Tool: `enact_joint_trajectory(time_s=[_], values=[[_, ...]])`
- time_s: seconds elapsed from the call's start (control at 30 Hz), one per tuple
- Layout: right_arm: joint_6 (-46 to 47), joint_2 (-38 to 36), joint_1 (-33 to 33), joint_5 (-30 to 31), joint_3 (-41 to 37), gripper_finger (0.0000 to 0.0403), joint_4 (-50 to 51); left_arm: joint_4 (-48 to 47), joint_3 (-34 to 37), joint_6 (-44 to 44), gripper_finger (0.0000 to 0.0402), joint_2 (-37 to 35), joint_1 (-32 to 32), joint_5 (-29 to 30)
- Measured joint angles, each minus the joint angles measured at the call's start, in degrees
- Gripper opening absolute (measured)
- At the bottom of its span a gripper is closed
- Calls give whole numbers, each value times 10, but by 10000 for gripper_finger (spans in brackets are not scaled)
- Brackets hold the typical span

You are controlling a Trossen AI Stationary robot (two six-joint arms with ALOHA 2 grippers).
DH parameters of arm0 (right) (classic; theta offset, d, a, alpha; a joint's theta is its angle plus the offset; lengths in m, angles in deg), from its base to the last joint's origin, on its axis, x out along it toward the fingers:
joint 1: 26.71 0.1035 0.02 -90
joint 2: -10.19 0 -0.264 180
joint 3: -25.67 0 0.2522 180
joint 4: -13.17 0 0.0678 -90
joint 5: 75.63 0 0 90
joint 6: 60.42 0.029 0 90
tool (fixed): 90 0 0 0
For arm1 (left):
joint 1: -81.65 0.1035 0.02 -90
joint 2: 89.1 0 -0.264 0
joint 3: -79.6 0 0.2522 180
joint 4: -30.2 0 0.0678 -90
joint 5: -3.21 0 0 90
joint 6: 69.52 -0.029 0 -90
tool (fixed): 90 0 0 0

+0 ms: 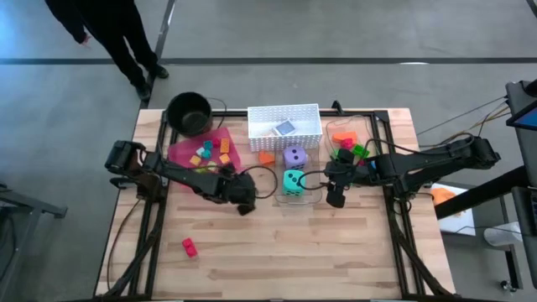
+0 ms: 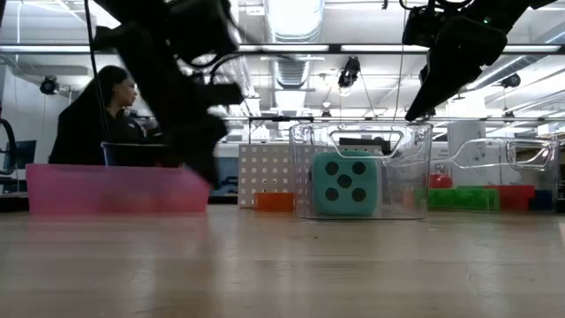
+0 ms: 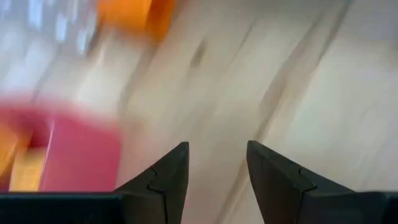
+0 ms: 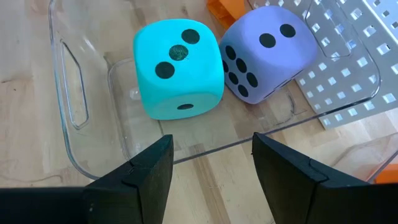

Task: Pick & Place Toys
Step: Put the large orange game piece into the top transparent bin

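Wooden surface (image 1: 277, 252) carries a pink tray (image 1: 180, 153) of small bricks, a white basket (image 1: 285, 122), and a clear bin (image 1: 312, 195). Teal die (image 4: 179, 68) and purple die (image 4: 264, 53) sit touching inside the bin. Both look light, likely soft; grip across opposite flat faces. Red brick (image 1: 190, 247) lies alone, near edge. Right gripper (image 4: 211, 165) spread, empty, above the bin. Left gripper (image 3: 216, 168) spread, empty, beside the tray.

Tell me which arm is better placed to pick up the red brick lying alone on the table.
Left, probably. The left claw is open, empty and nearer the red brick; the right claw hangs by the teal die.
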Motion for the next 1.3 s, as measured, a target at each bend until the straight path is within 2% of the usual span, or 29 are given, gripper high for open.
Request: enact_joint_trajectory(time_s=[0.17, 0.37, 0.5, 0.6, 0.77, 0.97, 1.3], values=[[0, 0, 0, 0, 0, 219, 0, 178, 2, -103, 164, 0, 4, 72], [0, 0, 0, 0, 0, 219, 0, 283, 21, -183, 164, 10, 24, 107], [0, 0, 0, 0, 0, 219, 0, 349, 31, -301, 164, 45, 27, 116], [0, 0, 0, 0, 0, 219, -1, 383, 26, -356, 164, 69, 27, 165], [0, 0, 0, 0, 0, 219, -2, 396, 27, -381, 164, 89, 46, 175], [0, 0, 0, 0, 0, 219, -3, 399, 27, -365, 164, 103, 80, 127], [0, 0, 0, 0, 0, 219, -3, 403, 26, -376, 164, 135, 118, 120]])
